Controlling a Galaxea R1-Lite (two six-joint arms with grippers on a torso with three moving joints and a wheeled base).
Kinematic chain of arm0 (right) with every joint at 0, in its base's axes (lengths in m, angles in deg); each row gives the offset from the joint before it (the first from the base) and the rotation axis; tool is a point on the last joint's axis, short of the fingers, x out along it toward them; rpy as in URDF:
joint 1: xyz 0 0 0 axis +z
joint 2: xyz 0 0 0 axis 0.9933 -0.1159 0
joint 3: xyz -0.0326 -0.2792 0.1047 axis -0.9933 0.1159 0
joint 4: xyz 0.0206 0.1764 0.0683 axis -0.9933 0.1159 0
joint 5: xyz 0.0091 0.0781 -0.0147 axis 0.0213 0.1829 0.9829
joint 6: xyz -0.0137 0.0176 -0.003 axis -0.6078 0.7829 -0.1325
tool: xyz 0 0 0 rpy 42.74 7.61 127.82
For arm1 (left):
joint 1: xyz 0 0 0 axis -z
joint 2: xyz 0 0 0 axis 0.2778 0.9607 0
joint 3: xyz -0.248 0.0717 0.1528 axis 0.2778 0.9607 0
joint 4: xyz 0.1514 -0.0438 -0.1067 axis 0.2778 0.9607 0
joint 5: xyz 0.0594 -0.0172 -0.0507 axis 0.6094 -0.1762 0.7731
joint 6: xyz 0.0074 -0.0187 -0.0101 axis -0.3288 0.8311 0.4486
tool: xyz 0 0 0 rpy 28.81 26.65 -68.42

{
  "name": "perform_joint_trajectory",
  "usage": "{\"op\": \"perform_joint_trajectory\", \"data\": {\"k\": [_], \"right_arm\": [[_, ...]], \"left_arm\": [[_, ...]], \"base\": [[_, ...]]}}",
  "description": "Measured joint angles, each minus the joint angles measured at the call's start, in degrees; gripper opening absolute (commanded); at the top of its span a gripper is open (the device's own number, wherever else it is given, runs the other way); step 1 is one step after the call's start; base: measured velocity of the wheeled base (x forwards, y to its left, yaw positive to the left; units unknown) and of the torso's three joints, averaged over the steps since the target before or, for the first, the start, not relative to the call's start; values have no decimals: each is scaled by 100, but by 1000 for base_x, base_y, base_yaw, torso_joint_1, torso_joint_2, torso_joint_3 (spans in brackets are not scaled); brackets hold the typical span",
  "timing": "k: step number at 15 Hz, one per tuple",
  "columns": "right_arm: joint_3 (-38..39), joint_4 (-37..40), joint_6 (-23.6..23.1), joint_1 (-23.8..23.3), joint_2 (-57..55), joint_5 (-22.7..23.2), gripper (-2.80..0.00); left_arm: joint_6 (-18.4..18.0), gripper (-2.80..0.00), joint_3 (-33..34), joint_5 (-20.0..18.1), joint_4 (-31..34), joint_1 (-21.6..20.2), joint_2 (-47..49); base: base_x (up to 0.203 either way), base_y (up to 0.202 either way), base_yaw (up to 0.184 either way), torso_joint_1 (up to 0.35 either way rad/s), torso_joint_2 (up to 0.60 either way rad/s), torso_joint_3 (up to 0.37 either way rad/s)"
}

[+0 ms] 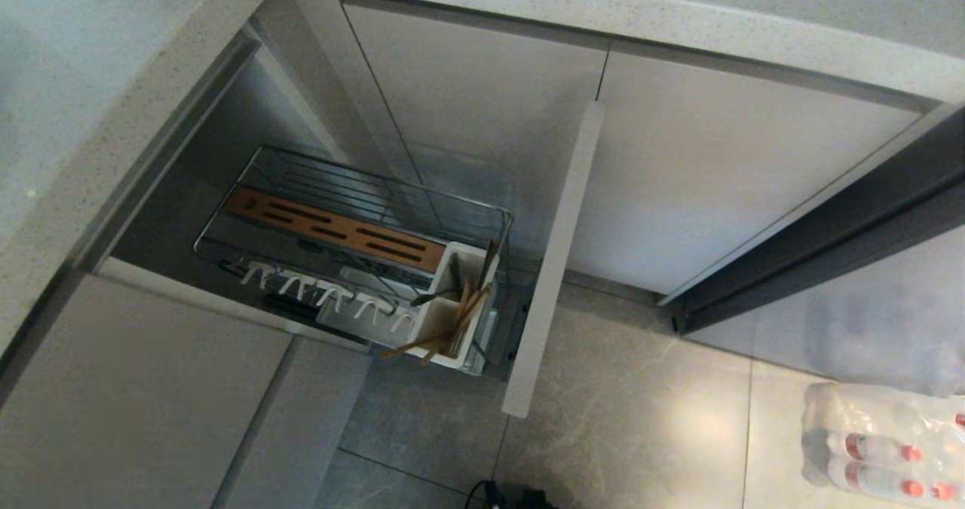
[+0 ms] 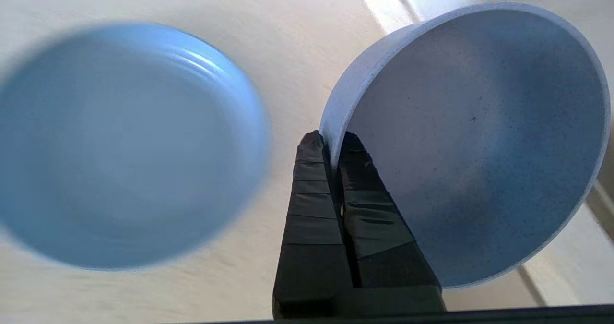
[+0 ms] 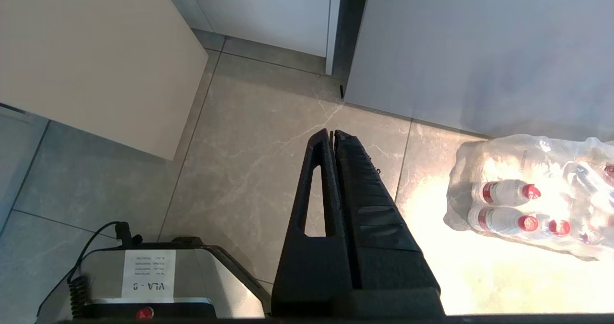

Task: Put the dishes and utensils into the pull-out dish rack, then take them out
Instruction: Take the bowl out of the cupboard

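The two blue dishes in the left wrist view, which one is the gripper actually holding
The bowl. The left gripper is shut on its rim, so it hangs tilted in the air, while the wider plate lies flat on the pale surface, untouched.

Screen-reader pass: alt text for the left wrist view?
The left gripper, shut, pinches the rim of a tilted dusty-blue bowl. Beside it, apart, a shallow blue plate lies on a pale surface.

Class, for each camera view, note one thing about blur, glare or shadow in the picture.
Left wrist view: the plate is smeared with blur, the gripped bowl sharp. Right wrist view: strong glare on the floor beside the bottle pack. Head view: the dish rack sits in shadow.
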Motion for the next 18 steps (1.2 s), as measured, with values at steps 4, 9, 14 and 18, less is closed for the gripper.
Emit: {"op": "perform_joint_trajectory", "data": {"k": [4,9,14,18], "right_arm": [[0,0,0,0,0,1,-280],[0,0,0,0,0,1,-280],[0,0,0,0,0,2,-280],[0,0,1,0,0,0,-280]], "left_arm": [[39,-280,58,-177,49,-926,-41],[1103,-280,811,-1307,756,-2148,-186],[1822,-280,925,-1820,990,-2820,-163],[1855,-280,805,-2295,982,-3167,156]], "base": [[0,0,0,0,0,0],[0,0,0,0,0,0],[0,0,0,0,0,0],[0,0,0,0,0,0]]}}
